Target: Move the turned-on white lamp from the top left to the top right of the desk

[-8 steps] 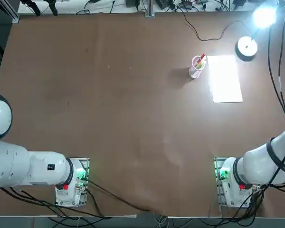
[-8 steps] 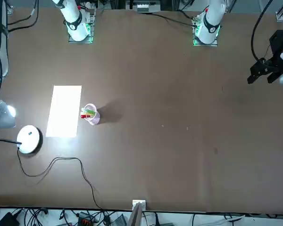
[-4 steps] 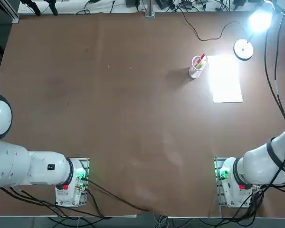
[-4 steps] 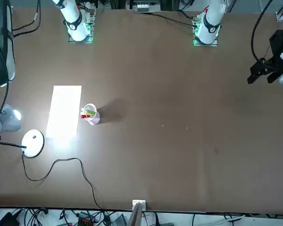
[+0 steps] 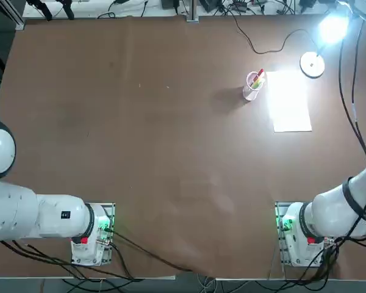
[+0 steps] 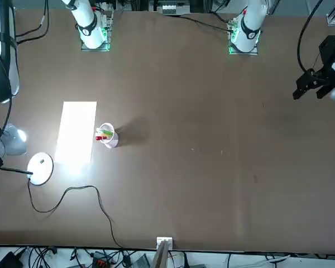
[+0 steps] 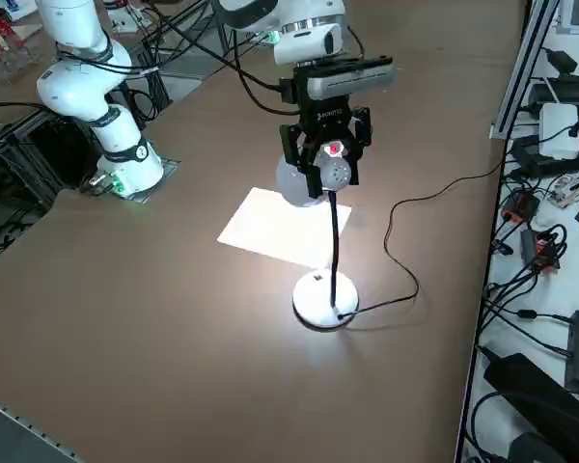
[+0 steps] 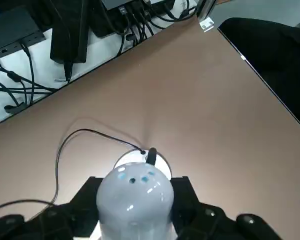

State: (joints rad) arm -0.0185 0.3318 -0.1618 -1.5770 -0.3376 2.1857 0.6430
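At the desk's (image 5: 140, 140) top right corner stands the lamp (image 7: 320, 300), lit, base flat by the paper sheet (image 7: 275, 227), cord (image 7: 420, 217) trailing toward the far edge. You have the right gripper (image 7: 320, 166) clamped on the lamp's head, directly above the base, with the black stem running nearly vertical below the fingers. Judging by position, the move is nearly done; release and lift straight up.
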